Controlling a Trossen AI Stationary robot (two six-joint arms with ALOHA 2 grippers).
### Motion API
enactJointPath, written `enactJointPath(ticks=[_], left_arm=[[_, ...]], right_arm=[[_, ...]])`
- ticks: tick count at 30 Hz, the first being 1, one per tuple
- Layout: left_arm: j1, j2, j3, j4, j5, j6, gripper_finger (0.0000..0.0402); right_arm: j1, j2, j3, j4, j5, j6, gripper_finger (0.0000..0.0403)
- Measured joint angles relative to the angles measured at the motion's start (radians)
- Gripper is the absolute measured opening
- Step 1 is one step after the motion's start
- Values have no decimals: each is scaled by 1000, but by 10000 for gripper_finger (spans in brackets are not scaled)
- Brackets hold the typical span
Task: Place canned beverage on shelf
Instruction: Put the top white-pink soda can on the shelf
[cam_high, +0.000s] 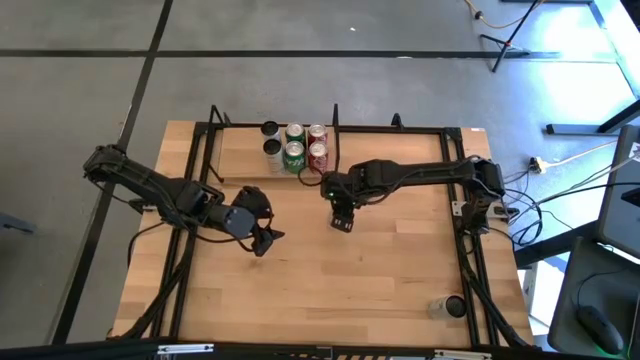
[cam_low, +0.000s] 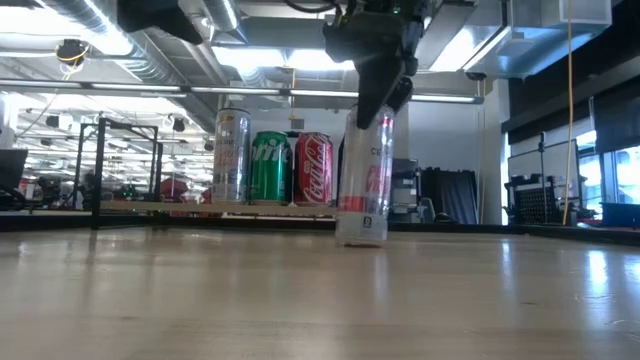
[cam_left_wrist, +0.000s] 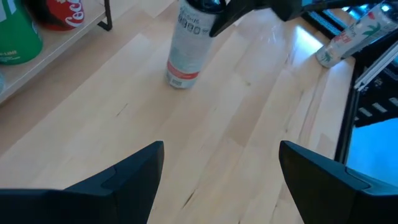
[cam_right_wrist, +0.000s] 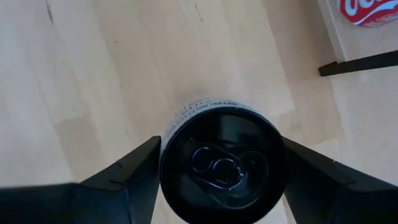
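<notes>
A tall slim white can (cam_low: 362, 180) with red markings and a dark top stands upright on the wooden tabletop (cam_high: 330, 280), out in front of the shelf (cam_high: 245, 152) rather than on it. The right gripper (cam_right_wrist: 217, 171) is directly above it, and in the right wrist view the can's dark lid with its pull tab sits squarely between the two dark fingers (cam_right_wrist: 127, 180), one on each side of the rim. The fingers lie right at the rim, but whether they press the can or stand just clear of it cannot be told. In the low view the can's base rests flat on the table while the gripper covers its upper part. On the shelf's light plank behind it stand a silver can (cam_low: 231, 155), a green can (cam_low: 269, 167) and a red can (cam_low: 313, 168), close together, and the high view shows more cans grouped at the same spot. The left gripper (cam_high: 262, 240) waits over bare table, well apart from the can, with its jaws spread wide and nothing between them. Another can (cam_high: 447, 307) stands upright near the table's front right corner.
</notes>
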Motion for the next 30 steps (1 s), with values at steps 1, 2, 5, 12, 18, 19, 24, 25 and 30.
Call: enactJointPath(ticks=[1, 2, 5, 12, 18, 19, 24, 25, 30], left_arm=[[0, 0, 0, 6, 0, 0, 306], [0, 0, 0, 6, 0, 0, 306], [0, 0, 0, 7, 0, 0, 306], [0, 0, 0, 12, 9, 0, 306], [0, 0, 0, 12, 3, 0, 306], [0, 0, 0, 11, 1, 0, 306], [0, 0, 0, 11, -4, 0, 306], [0, 0, 0, 11, -4, 0, 306], [3, 0, 0, 11, -7, 0, 306]], right_arm=[[0, 0, 0, 8, -6, 0, 268], [0, 1, 0, 24, -6, 0, 269], [0, 3, 0, 47, -9, 13, 270], [0, 4, 0, 73, -26, 22, 272], [0, 4, -10, 110, -19, 21, 295], [0, 4, -10, 114, -21, 17, 300], [0, 4, -10, 122, -31, 5, 309], [0, 4, -10, 122, -47, -2, 309], [-1, 4, -10, 148, -152, -24, 310]])
